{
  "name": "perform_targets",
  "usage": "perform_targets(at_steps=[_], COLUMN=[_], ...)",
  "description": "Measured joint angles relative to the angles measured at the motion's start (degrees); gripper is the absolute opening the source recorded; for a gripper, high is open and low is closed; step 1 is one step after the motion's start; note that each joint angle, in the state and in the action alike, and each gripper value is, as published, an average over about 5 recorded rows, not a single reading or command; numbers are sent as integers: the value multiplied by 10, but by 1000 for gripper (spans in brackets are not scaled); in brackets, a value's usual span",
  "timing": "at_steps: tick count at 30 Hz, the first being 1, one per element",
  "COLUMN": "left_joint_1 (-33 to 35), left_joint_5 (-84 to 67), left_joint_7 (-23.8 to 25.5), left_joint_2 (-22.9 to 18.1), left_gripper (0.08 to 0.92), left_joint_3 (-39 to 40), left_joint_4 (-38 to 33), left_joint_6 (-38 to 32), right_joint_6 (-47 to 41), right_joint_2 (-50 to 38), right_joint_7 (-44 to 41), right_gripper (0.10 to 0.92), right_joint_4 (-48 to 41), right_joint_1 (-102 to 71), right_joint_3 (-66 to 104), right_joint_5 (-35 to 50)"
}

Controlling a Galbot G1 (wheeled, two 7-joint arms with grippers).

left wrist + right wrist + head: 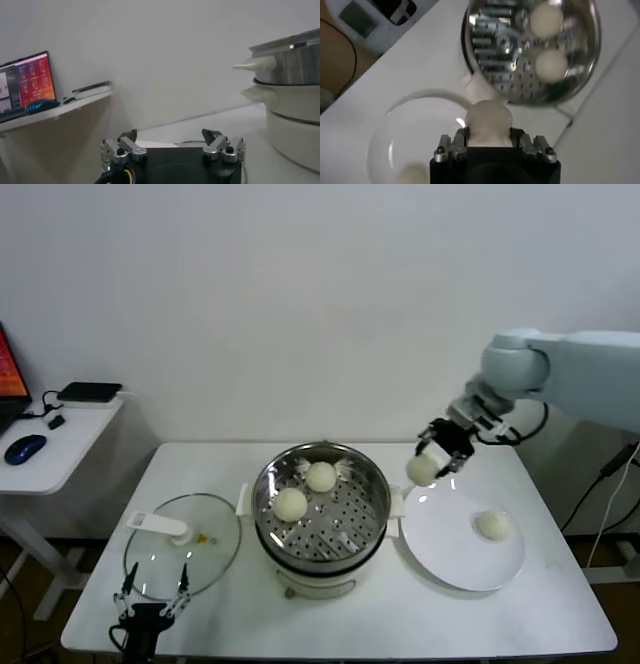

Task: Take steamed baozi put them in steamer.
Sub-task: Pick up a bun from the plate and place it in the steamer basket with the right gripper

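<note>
My right gripper (pixel 433 456) is shut on a steamed baozi (pixel 422 469) and holds it in the air over the white plate's far left edge, just right of the steamer (pixel 266 484). From the right wrist, the off-white bun (pixel 488 120) sits squeezed between the fingers of that gripper (pixel 488 138). Two baozi (pixel 321 476) (pixel 290 504) lie on the steamer's perforated bottom (pixel 492 55). Another baozi (pixel 493 525) rests on the plate (pixel 450 559). My left gripper (pixel 152 602) is parked low at the table's front left, open and empty (pixel 172 141).
The glass lid (pixel 185 559) with its white handle lies flat to the left of the steamer, just beyond the left gripper. A side desk (pixel 50 454) with a mouse and a screen stands further left. The steamer's body (pixel 295 65) rises close beside the left gripper.
</note>
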Motion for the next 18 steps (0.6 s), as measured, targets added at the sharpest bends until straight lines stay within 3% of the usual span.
perform_targets(at_steps=[18], left_joint_1=[5], left_joint_5=[-4], left_joint_7=[-3], left_joint_2=[0], left_gripper=[823], left_joint_3=[-6], left_joint_4=[-7], left_joint_6=[-7], right_joint_6=[39], right_joint_2=[131], right_joint_7=[42], right_gripper=[560], right_joint_4=[55], right_joint_1=[-98], right_joint_3=[105], right_joint_5=[-135])
